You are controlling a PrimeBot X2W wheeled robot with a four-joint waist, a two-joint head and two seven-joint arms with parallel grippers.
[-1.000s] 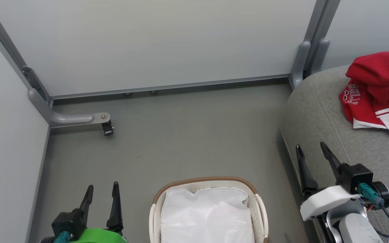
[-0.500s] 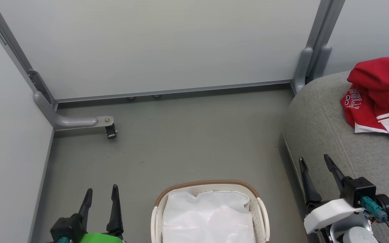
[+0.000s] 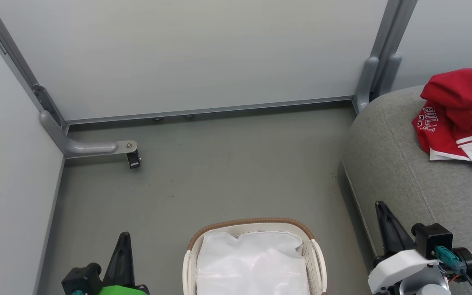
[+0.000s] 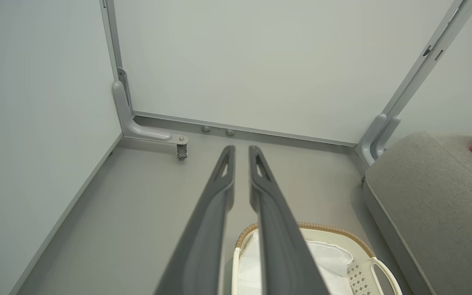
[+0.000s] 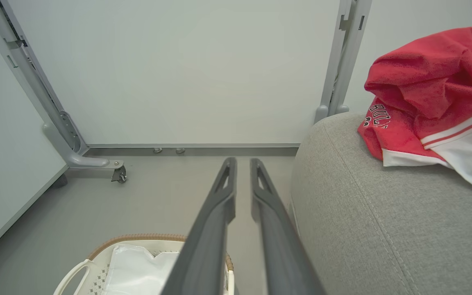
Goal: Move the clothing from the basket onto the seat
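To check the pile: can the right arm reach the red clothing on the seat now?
Probably yes: the right end effector is beside the seat, with nothing between it and the clothing.

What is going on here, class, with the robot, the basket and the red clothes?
The red clothing lies heaped on the grey seat, at the robot's right. The basket on the floor shows just its white sheet lining. The left pincer and right pincer are shut and hold nothing. The job does not look done yet.
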